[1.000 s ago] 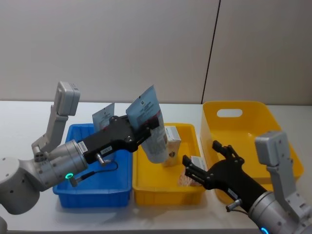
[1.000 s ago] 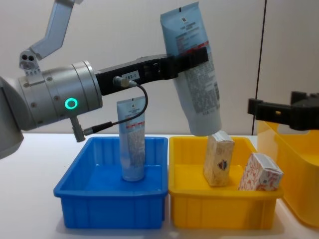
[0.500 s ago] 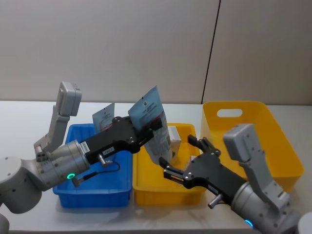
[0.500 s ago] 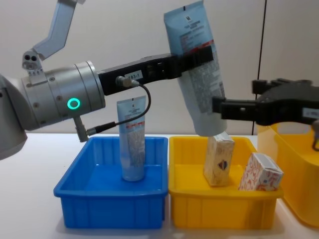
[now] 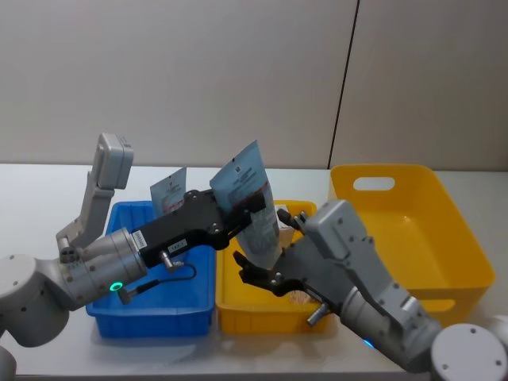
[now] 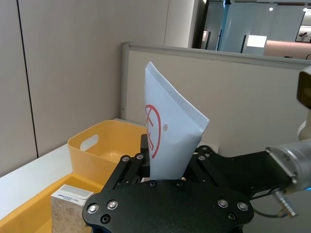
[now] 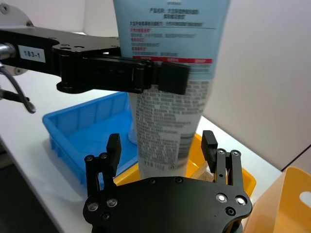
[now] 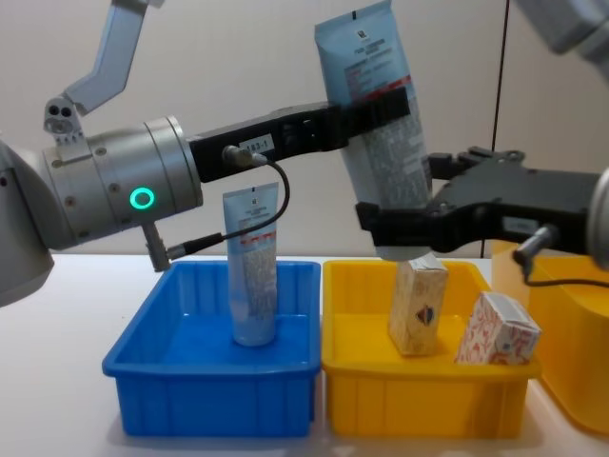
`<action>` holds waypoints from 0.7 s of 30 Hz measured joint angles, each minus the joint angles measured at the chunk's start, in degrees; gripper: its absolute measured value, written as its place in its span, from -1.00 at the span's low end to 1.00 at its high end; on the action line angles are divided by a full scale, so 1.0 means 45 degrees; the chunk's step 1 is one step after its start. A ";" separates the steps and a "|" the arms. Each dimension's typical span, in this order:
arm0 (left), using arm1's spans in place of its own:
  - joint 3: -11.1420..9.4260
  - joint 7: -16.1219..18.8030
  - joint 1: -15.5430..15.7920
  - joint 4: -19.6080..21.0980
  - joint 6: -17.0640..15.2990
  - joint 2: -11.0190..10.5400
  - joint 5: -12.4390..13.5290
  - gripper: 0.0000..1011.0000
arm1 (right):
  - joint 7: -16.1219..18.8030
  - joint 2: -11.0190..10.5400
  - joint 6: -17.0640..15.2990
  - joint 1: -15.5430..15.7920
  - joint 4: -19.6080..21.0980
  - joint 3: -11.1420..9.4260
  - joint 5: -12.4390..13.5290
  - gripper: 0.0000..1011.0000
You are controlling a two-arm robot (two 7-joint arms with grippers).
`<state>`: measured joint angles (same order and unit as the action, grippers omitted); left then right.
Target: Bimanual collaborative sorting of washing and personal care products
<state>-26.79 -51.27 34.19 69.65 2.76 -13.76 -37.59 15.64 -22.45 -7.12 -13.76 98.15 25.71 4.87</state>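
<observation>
Office-like lab: grey partition panels [image 5: 198,79], a white table [image 5: 40,190], ceiling lights [image 6: 272,8] beyond

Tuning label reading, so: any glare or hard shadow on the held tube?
Head view: tube in the left gripper evenly lit, no glare. Right wrist view: print evenly lit, right gripper open around it. Left wrist view: bright lights far behind, not on it.

In the chest view the left arm reaches from the left edge to upper centre, its left gripper [image 8: 385,103] clamped on a pale-blue tube [image 8: 366,48]. The right arm enters from the right edge, its right gripper [image 8: 404,198] at centre with fingers spread apart.
</observation>
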 joint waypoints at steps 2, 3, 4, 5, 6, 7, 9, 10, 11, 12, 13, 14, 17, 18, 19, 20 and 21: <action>-0.0005 -0.0010 0.0003 -0.0004 0.0000 0.0004 -0.0003 -0.52 | -0.0088 0.0099 0.0066 -0.0138 -0.0197 0.0110 -0.0225 0.98; -0.0004 -0.0014 0.0004 -0.0006 0.0000 0.0003 -0.0004 -0.52 | -0.0164 0.0212 0.0117 -0.0292 -0.0402 0.0222 -0.0397 0.98; -0.0006 -0.0017 0.0005 -0.0006 0.0000 0.0004 -0.0006 -0.52 | -0.0199 0.0257 0.0146 -0.0350 -0.0477 0.0262 -0.0486 0.98; -0.0008 -0.0024 0.0006 -0.0008 0.0000 0.0006 -0.0008 -0.52 | -0.0232 0.0306 0.0169 -0.0410 -0.0561 0.0301 -0.0564 0.98; -0.0009 -0.0025 0.0007 -0.0009 0.0000 0.0006 -0.0009 -0.52 | -0.0284 0.0376 0.0204 -0.0503 -0.0701 0.0373 -0.0706 0.97; -0.0010 -0.0028 0.0008 -0.0011 0.0000 0.0007 -0.0011 -0.52 | -0.0314 0.0411 0.0223 -0.0547 -0.0774 0.0410 -0.0771 0.94; -0.0013 -0.0032 0.0010 -0.0014 0.0000 0.0010 -0.0013 -0.52 | -0.0382 0.0510 0.0278 -0.0683 -0.0946 0.0512 -0.0955 0.87; -0.0014 -0.0033 0.0011 -0.0016 0.0000 0.0010 -0.0015 -0.52 | -0.0409 0.0539 0.0294 -0.0720 -0.0992 0.0542 -0.1007 0.81; -0.0013 -0.0034 0.0012 -0.0017 0.0000 0.0010 -0.0014 -0.52 | -0.0428 0.0567 0.0306 -0.0756 -0.1041 0.0567 -0.1055 0.79; -0.0013 -0.0036 0.0013 -0.0019 -0.0001 0.0010 -0.0017 -0.52 | -0.0466 0.0616 0.0341 -0.0819 -0.1135 0.0617 -0.1146 0.70; -0.0013 -0.0036 0.0014 -0.0020 0.0000 0.0011 -0.0018 -0.52 | -0.0481 0.0639 0.0353 -0.0850 -0.1183 0.0642 -0.1183 0.65; -0.0014 -0.0038 0.0016 -0.0022 0.0000 0.0011 -0.0018 -0.52 | -0.0499 0.0662 0.0364 -0.0877 -0.1221 0.0664 -0.1224 0.61; -0.0015 -0.0041 0.0016 -0.0024 -0.0001 0.0010 -0.0018 -0.52 | -0.0558 0.0736 0.0404 -0.0974 -0.1353 0.0731 -0.1350 0.43; -0.0014 -0.0042 0.0017 -0.0024 -0.0001 0.0010 -0.0018 -0.52 | -0.0577 0.0769 0.0420 -0.1015 -0.1408 0.0758 -0.1411 0.38; -0.0014 -0.0043 0.0017 -0.0024 -0.0001 0.0011 -0.0018 -0.52 | -0.0577 0.0769 0.0420 -0.1015 -0.1408 0.0758 -0.1411 0.34; -0.0014 -0.0043 0.0017 -0.0024 -0.0001 0.0010 -0.0019 -0.52 | -0.0598 0.0791 0.0442 -0.1048 -0.1448 0.0778 -0.1453 0.24; -0.0013 -0.0043 0.0018 -0.0024 -0.0001 0.0010 -0.0019 -0.52 | -0.0618 0.0814 0.0452 -0.1081 -0.1488 0.0800 -0.1499 0.18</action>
<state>-26.85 -51.46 34.27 69.54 2.76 -13.71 -37.68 12.86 -18.78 -5.08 -18.62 91.45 29.31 -1.87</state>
